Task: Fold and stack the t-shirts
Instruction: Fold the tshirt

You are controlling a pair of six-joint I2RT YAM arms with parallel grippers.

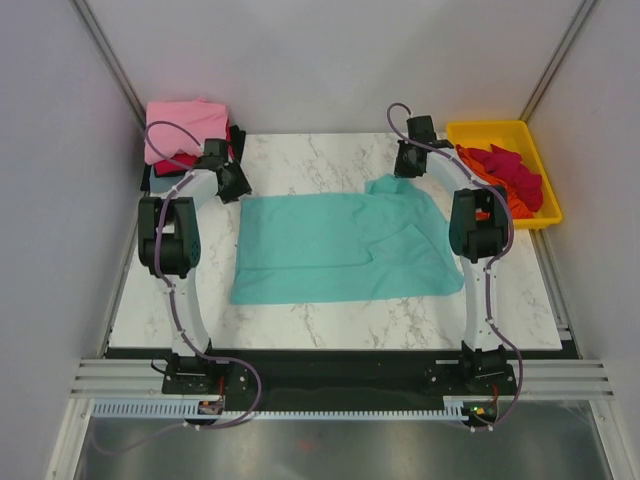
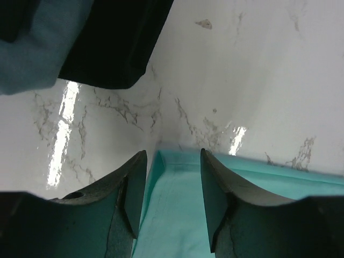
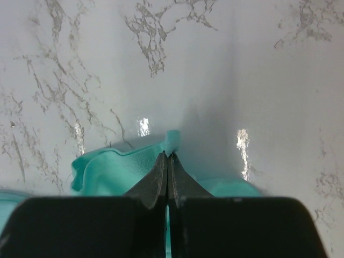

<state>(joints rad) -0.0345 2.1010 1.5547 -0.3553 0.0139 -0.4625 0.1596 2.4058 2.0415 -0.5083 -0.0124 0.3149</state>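
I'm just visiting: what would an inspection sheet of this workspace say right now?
Surface: white marble-look table, glossy.
Job's things: teal t-shirt spread mid-table; folded stack, pink on top, far left; red and orange shirts in yellow tray, far right.
Clutter: nothing seen.
Hands: left hand open astride the teal shirt's edge; right hand shut on a teal fold.
Cables: purple cable along each arm.
Surroundings: plain grey walls.

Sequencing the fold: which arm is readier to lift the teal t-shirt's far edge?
Right. The right gripper is shut on a far corner of the teal t-shirt; the left gripper only straddles the other, jaws open.
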